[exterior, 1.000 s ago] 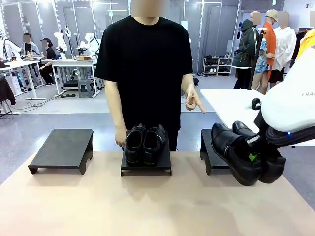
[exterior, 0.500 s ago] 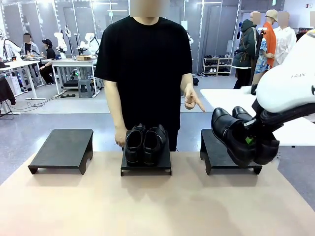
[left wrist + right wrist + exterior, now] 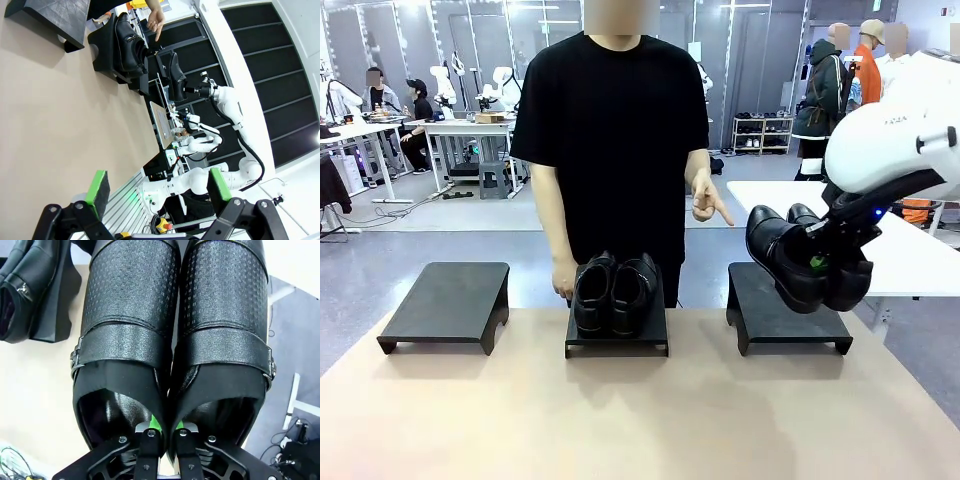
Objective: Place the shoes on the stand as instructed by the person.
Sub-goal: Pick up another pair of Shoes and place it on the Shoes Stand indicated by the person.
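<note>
Black buckle shoes [image 3: 798, 262] hang above the right stand [image 3: 782, 308], my right pincer [image 3: 163, 432] clenched on both inner walls; my left pincer [image 3: 155, 187] is released over the desk [image 3: 55, 120].

Glossy black buckle-strap shoes [image 3: 170, 340], their toes stamped with a fine dotted texture and fitted with silver buckles, hang from a black gripper [image 3: 164, 432] with green pads on a white arm [image 3: 900, 145]. A second black pair [image 3: 614, 290] rests on a matte black stand [image 3: 616, 338] atop the tan table [image 3: 620, 420]. The person [image 3: 610, 140] wears a plain black T-shirt.
</note>
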You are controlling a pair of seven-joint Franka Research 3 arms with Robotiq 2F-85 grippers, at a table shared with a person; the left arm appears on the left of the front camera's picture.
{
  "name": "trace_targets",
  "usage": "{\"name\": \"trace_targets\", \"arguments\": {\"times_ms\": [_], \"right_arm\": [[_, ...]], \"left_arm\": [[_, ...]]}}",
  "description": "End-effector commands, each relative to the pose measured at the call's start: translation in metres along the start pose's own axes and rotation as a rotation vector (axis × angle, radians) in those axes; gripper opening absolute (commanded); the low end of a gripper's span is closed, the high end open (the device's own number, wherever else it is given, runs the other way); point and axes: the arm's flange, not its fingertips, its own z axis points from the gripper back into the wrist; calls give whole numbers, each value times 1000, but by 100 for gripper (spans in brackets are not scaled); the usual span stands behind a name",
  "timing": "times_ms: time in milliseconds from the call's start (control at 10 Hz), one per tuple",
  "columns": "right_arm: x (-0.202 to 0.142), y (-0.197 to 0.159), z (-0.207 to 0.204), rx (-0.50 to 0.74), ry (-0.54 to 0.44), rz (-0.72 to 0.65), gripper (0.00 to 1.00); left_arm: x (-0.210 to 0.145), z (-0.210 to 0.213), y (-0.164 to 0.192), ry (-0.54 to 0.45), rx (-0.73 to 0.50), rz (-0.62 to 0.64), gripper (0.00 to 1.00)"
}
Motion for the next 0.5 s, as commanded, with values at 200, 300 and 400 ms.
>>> {"name": "trace_targets", "arguments": {"times_ms": [200,300,400], "right_arm": [[28,-8,3,23,2,-3,0],[27,-8,6,19,-8,-8,0],[24,-7,11,9,-18,-8,0]], "left_arm": [[-2,0,-3,3,-10,-9,100],[-2,0,-3,3,-10,-9,100],[-2,0,-3,3,-10,-9,100]]}}
